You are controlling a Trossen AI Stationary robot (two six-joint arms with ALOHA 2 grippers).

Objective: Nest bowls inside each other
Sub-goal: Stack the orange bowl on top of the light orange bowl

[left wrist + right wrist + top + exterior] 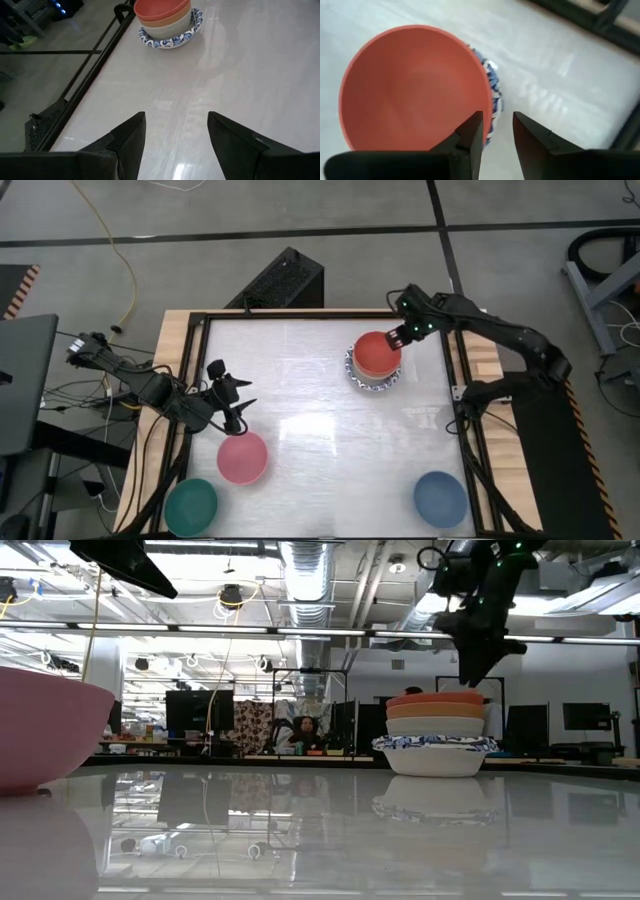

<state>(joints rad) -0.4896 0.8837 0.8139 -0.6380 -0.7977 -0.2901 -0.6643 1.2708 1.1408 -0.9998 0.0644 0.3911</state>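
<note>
A stack of nested bowls (375, 362) stands at the table's far right. A red bowl (410, 90) is on top, then an orange one (435, 710), a cream one (435, 727), and a blue-patterned white bowl (435, 748) resting on the table. My right gripper (498, 130) hangs open just above the stack's rim on its far right side (472, 670), touching nothing. My left gripper (176, 122) is open above the table's left side (243, 400), a little beyond a pink bowl (242, 458). A green bowl (191, 506) and a blue bowl (441, 499) sit near the front edge.
A black frame rail (200, 380) edges the tabletop on all sides. A black box (280, 280) stands beyond the far edge. The glossy middle of the table (320, 430) lies bare between the stack and the loose bowls. A person (300, 732) sits far behind the table.
</note>
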